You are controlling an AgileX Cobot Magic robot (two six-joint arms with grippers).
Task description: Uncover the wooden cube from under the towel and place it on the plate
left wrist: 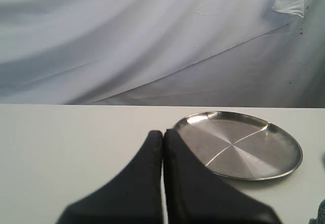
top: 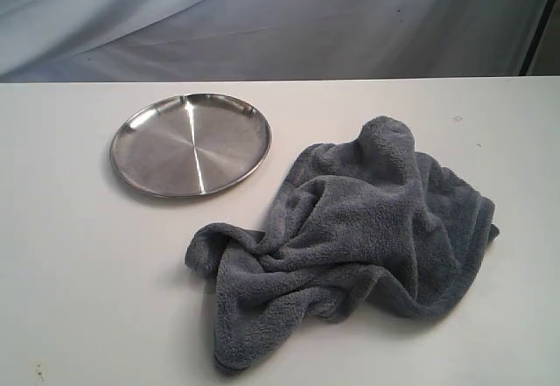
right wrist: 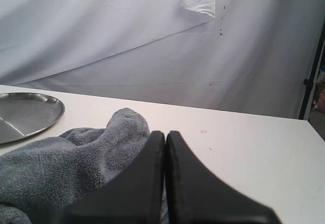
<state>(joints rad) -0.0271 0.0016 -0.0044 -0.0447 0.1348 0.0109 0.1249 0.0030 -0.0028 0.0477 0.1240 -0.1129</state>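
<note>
The blue-grey fleece towel (top: 350, 233) lies crumpled on the white table, right of centre, with a raised hump at its far end. The wooden cube is hidden. The shiny steel plate (top: 190, 143) sits empty to the towel's far left. Neither arm shows in the exterior view. In the left wrist view my left gripper (left wrist: 163, 132) is shut with nothing in it, its tips well above the table and short of the plate (left wrist: 238, 145). In the right wrist view my right gripper (right wrist: 165, 133) is shut and empty, well above the table and short of the towel's hump (right wrist: 76, 158), with the plate's rim (right wrist: 30, 113) beyond.
A pale draped backdrop (top: 280, 18) hangs behind the table's far edge. A dark stand pole (top: 538, 27) rises at the far right corner. Bare white tabletop (top: 79, 272) spreads left of and in front of the towel.
</note>
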